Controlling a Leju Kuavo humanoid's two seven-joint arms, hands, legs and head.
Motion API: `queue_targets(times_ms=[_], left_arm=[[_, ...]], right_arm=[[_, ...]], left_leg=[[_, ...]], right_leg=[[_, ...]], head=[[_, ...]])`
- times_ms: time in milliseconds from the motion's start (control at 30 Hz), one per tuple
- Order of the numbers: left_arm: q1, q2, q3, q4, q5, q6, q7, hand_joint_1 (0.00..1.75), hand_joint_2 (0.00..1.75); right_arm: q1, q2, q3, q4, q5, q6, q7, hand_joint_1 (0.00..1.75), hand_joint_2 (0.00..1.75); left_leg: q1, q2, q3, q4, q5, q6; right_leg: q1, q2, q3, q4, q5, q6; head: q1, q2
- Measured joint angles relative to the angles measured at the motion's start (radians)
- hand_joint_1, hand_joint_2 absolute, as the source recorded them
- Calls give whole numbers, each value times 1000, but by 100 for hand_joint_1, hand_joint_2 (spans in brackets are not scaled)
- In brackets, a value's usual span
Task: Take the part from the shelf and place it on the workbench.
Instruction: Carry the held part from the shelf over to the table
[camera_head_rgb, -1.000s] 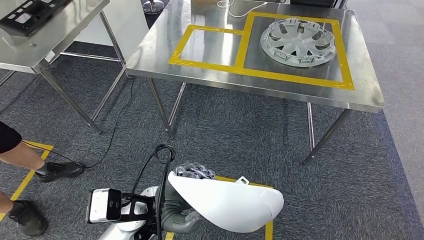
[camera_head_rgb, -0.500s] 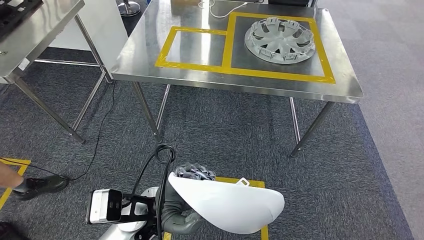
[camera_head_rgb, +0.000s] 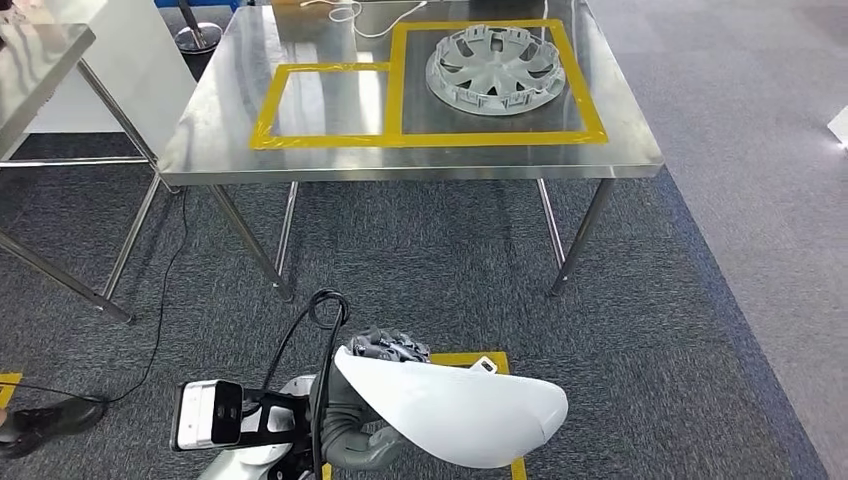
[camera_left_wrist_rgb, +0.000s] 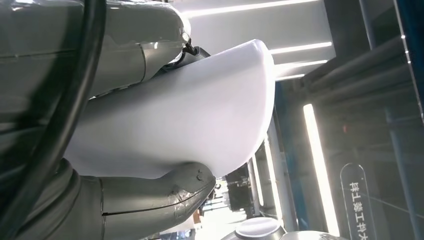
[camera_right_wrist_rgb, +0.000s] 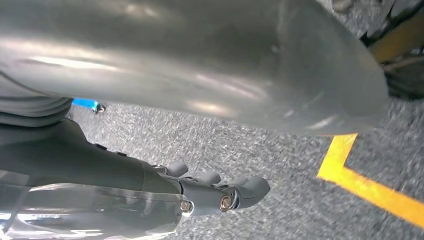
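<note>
Grey ribbed wheel cover (camera_head_rgb: 497, 67) lying flat inside the larger yellow tape rectangle (camera_head_rgb: 590, 115), with a smaller taped rectangle (camera_head_rgb: 268, 115) joined on its left side. Looped white cable (camera_head_rgb: 350, 12) just behind both outlines. Off to the left, a second steel table (camera_head_rgb: 40, 60) on slanted legs. On the grey carpet (camera_head_rgb: 650, 300), a thin black cable (camera_head_rgb: 165, 300) trailing toward a dark shoe (camera_head_rgb: 45, 420) at the lower left edge. Yellow floor tape (camera_head_rgb: 470, 358) near the bottom centre.
</note>
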Motion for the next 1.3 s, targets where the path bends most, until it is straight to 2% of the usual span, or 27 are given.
queue_targets(times_ms=[33,67,133,167,200,267,333,400,467,500,533,567,633,667,700,800,867,900,967,1000,1033,1067,1100,1167,1200,1233,1300], left_arm=[[0,1,0,0,0,0,0,175,175],[0,2,0,0,1,0,1,175,175],[-1,3,0,0,1,0,1,175,175],[-2,3,0,0,2,0,1,175,175],[-2,3,0,-1,2,0,1,175,175],[-3,3,0,-1,4,0,1,175,175],[-3,2,0,-2,5,0,1,175,175],[-4,1,0,-3,5,0,1,175,175],[-3,2,0,-3,6,0,1,175,175],[-2,2,0,-3,5,0,1,175,175],[-1,2,0,-3,5,0,1,175,175],[-1,2,0,-3,5,0,1,175,175],[-1,2,0,-3,6,0,1,175,175],[-1,2,0,-3,6,0,1,175,175],[-1,2,0,-3,6,0,1,175,175],[-2,2,0,-4,6,0,0,175,175],[-2,2,0,-5,6,0,0,175,175],[-2,2,1,-6,6,0,0,175,175],[-1,3,2,-7,6,0,0,175,175],[0,4,2,-7,6,0,0,175,175],[1,4,2,-7,6,0,0,175,175],[2,5,2,-7,6,0,0,175,175],[1,5,2,-7,6,0,0,175,175],[0,5,2,-8,5,0,0,175,175],[-1,5,2,-9,5,0,0,175,175],[-2,5,2,-10,4,0,0,175,175],[-2,5,2,-12,4,0,0,175,175]], right_arm=[[0,0,0,0,0,0,0,0,0],[0,0,0,0,0,-1,0,0,0],[-1,0,1,0,0,-1,0,0,0],[-1,0,1,0,0,-1,0,0,0],[-1,0,1,0,1,-1,0,0,0],[0,0,1,0,1,-1,0,0,0],[1,-1,1,0,2,-1,0,0,0],[0,-2,2,0,2,-1,-1,0,0],[0,-3,2,0,2,0,-1,0,0],[1,-3,2,0,2,0,-1,0,0],[2,-4,2,0,2,0,-1,0,0],[2,-4,2,0,2,0,-1,0,0],[3,-6,2,-1,2,0,-1,0,0],[2,-7,2,-1,2,0,-2,0,0],[1,-7,2,-1,2,0,-2,0,0],[0,-7,2,-1,3,0,-3,0,0],[0,-7,2,-1,3,0,-3,0,0],[0,-6,2,-1,3,0,-3,0,0],[1,-6,2,-1,3,0,-3,0,0],[1,-6,2,-1,3,0,-3,0,0],[1,-6,2,-1,3,0,-3,0,0],[1,-6,2,-1,3,0,-3,0,0],[1,-6,2,-1,3,0,-3,0,0],[0,-4,2,0,3,0,-3,0,0],[0,-3,2,0,3,1,-2,0,0],[0,-2,2,0,3,1,-2,0,0],[0,-2,2,-1,3,2,-2,0,0]], left_leg=[[1,0,-5,6,11,0],[1,-1,9,-28,40,2],[1,-5,71,-165,111,9],[-1,-7,96,-222,133,14],[-3,-9,110,-256,143,19],[-7,-10,114,-272,146,29],[-4,-7,119,-286,157,42],[-2,-3,122,-301,167,54],[-5,0,119,-301,169,59],[-7,1,117,-301,169,60],[-8,2,117,-299,168,60],[-8,2,117,-297,167,59],[-7,2,117,-291,163,54],[-8,2,116,-286,160,50],[-10,3,115,-282,157,45],[-13,3,114,-279,153,31],[-11,1,105,-250,131,19],[-9,0,87,-208,104,13],[-5,-1,28,-75,37,4],[-4,-1,-1,-15,15,3],[-3,-1,-15,15,12,2],[-3,-1,-11,4,30,4],[-3,-1,13,-48,65,9],[-7,-3,81,-193,130,25],[-10,-4,105,-244,146,32],[-12,-4,115,-269,150,38],[-13,-4,118,-281,152,44]], right_leg=[[0,6,0,1,0,0],[0,11,1,3,-1,1],[1,19,4,5,-3,5],[2,22,4,6,-4,9],[3,24,3,6,-3,14],[4,25,2,3,0,28],[3,21,0,7,-5,38],[3,14,-32,75,-51,42],[3,10,-94,206,-117,44],[2,10,-118,257,-133,45],[2,9,-126,272,-128,45],[2,8,-113,247,-105,45],[1,1,-44,113,-41,43],[3,-1,-14,53,-21,40],[6,-2,4,16,-11,36],[8,1,8,4,-9,20],[4,1,10,1,-7,8],[2,1,11,-1,-6,3],[3,1,9,0,-6,-2],[4,2,8,1,-6,-3],[5,3,8,2,-7,-3],[6,4,9,3,-7,-3],[7,5,10,3,-7,-3],[10,8,12,4,-8,-1],[11,9,11,5,-8,3],[11,9,10,5,-7,8],[11,8,9,1,-5,20]], head=[[0,0],[0,0],[0,0],[0,0],[1,0],[1,0],[2,0],[3,0],[3,0],[3,0],[3,0],[4,0],[4,0],[3,0],[3,0],[2,0],[1,0],[0,0],[-3,0],[-3,0],[-3,0],[-3,0],[-3,0],[-2,0],[-2,0],[-1,0],[-1,0]])
